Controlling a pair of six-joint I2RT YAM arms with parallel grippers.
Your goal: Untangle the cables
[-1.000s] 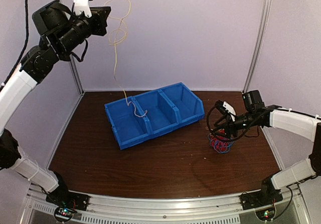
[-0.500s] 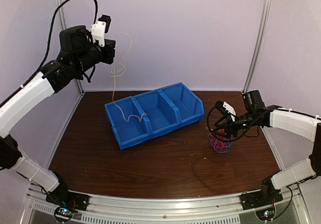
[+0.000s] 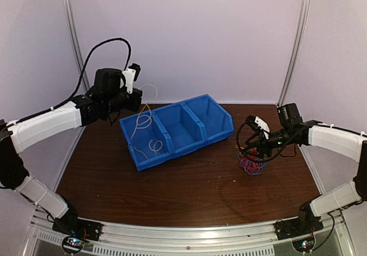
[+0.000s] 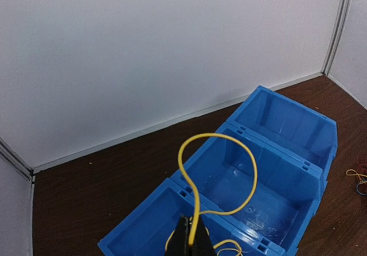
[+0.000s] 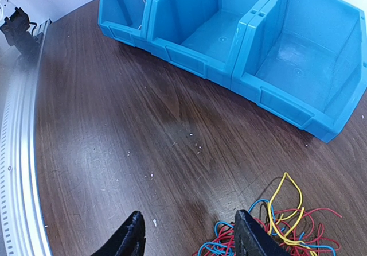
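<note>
Over the left compartment of the blue bin (image 3: 218, 117), the left pincer (image 4: 191, 240) was pinching one yellow cable (image 4: 253, 170), its lower end coiled inside. Advisable: lower until slack, then release. The right pincer (image 5: 189, 239), spread, hovered at the remaining cables (image 5: 289, 221) on the bench (image 3: 189, 187).

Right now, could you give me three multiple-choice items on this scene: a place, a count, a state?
1. Where does the cable tangle lie?
A. in a compartment
B. on the left arm
C. on the table, right of the blue bin

2. How many compartments has the blue bin?
A. three
B. two
C. four

3. The left tool is
A. open and empty
B. shut on the yellow cable
C. out of view

Key: 1 C, it lies on wood beside the bin; 2 A, two dividers make three; 3 B, closed tips pinch the cable.
</note>
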